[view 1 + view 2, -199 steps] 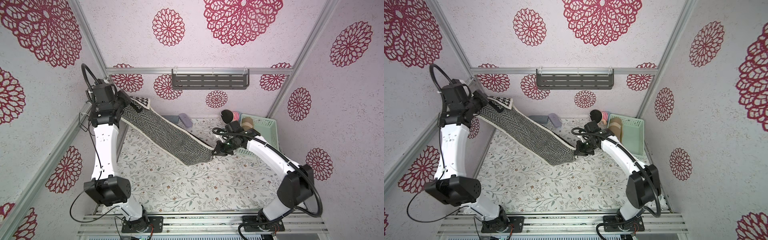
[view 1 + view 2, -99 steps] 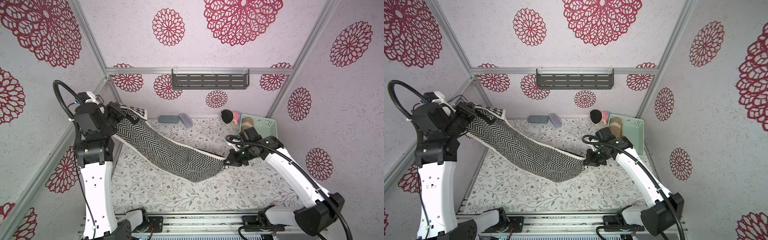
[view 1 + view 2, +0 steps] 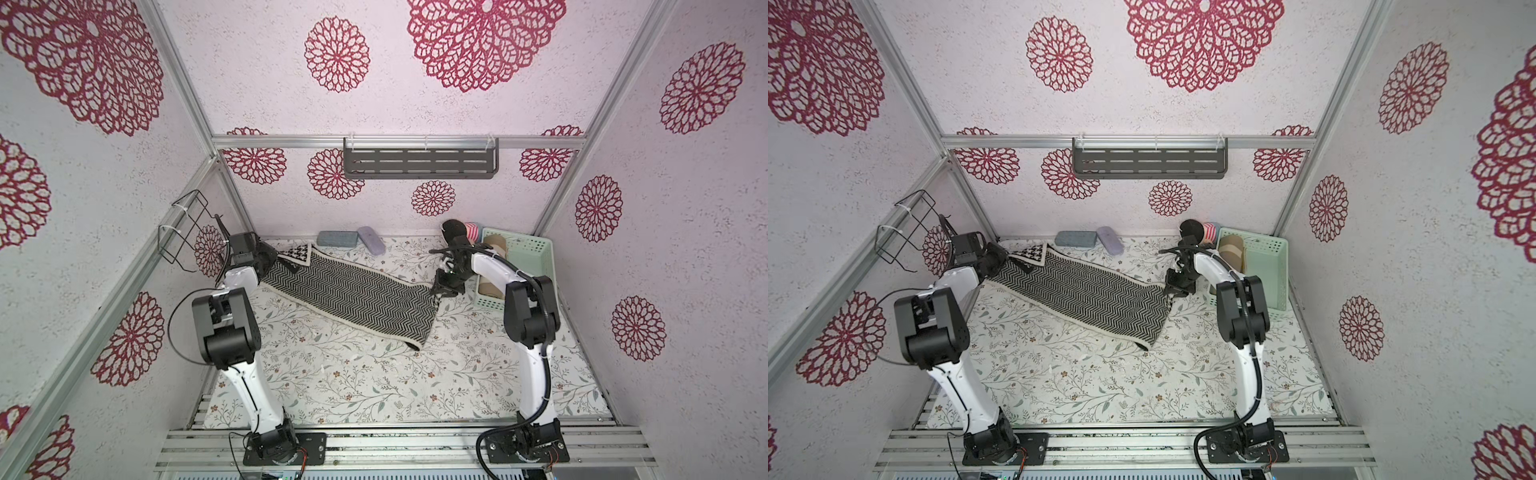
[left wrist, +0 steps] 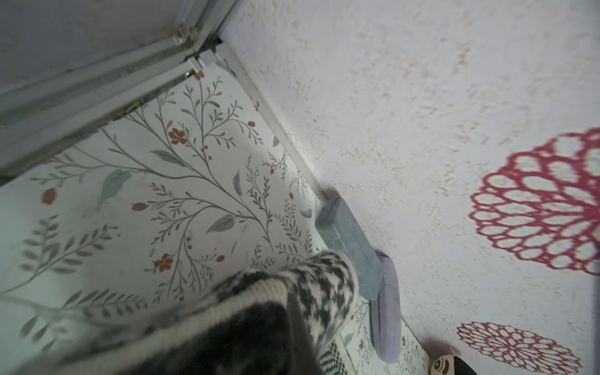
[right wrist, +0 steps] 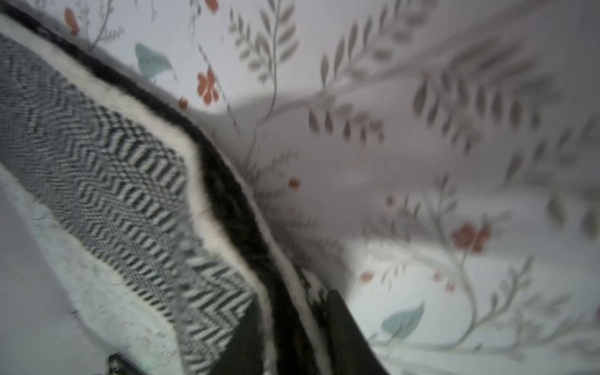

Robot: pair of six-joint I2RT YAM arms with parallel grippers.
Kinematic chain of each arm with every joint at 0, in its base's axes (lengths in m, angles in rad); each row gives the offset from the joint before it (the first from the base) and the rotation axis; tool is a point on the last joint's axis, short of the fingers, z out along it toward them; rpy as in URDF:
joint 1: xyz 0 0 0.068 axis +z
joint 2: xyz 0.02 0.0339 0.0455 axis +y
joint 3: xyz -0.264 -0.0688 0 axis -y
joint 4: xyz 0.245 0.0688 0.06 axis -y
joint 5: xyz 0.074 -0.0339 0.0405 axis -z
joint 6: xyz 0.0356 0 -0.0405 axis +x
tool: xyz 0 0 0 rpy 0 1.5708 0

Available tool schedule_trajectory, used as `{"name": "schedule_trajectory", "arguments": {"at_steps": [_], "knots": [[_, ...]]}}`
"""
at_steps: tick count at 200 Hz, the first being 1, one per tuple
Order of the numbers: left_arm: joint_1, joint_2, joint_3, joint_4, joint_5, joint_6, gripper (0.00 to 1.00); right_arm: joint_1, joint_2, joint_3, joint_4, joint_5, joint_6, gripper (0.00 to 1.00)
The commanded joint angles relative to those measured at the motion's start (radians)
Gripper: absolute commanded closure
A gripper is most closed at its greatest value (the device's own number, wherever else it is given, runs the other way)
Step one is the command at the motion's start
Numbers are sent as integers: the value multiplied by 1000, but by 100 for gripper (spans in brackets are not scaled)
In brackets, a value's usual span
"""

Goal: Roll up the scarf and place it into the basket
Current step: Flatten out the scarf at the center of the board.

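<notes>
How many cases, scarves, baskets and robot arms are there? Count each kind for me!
cases: 2, blue-grey case and lilac case
scarf: 1
basket: 1
arms: 2, left arm and right arm
total: 6

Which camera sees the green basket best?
A top view: the basket shows nearly whole there, its lattice walls plain, with only a corner behind the right arm. Both top views show it. Neither wrist view shows it at all.
</notes>
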Motion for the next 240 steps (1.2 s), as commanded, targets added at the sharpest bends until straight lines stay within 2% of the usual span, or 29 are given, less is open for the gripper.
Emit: {"name": "schedule_trajectory", "arguments": {"at_steps": [1, 22, 37, 72, 103, 119, 151, 187, 200, 223, 240], "knots": [[12, 26, 114, 104, 40, -1, 91, 1, 19, 139, -57, 86, -11, 50], [29, 61, 150, 17, 28, -12, 81, 0, -3, 122, -49, 118, 1, 41], [44, 43, 103, 15, 15, -28, 75, 1, -77, 14, -1, 119, 19, 37], [93, 7, 45, -36, 1, -28, 77, 13, -334, -314, 120, 161, 94, 33], [107, 17, 38, -58, 28, -29, 82, 91, -517, -596, 283, 168, 236, 31], [107, 27, 32, -56, 37, -39, 86, 161, -539, -694, 363, 179, 328, 33], [109, 38, 21, -45, 51, -46, 94, 263, -504, -779, 478, 206, 451, 34], [118, 28, 15, -59, 50, -36, 92, 324, -452, -807, 561, 197, 531, 34], [123, 25, 21, -86, 50, -25, 87, 333, -443, -812, 575, 194, 543, 40], [128, 20, 22, -120, 65, -16, 87, 334, -460, -815, 541, 211, 538, 69], [126, 8, 10, -124, 86, -11, 87, 333, -489, -799, 446, 257, 499, 79]]}}
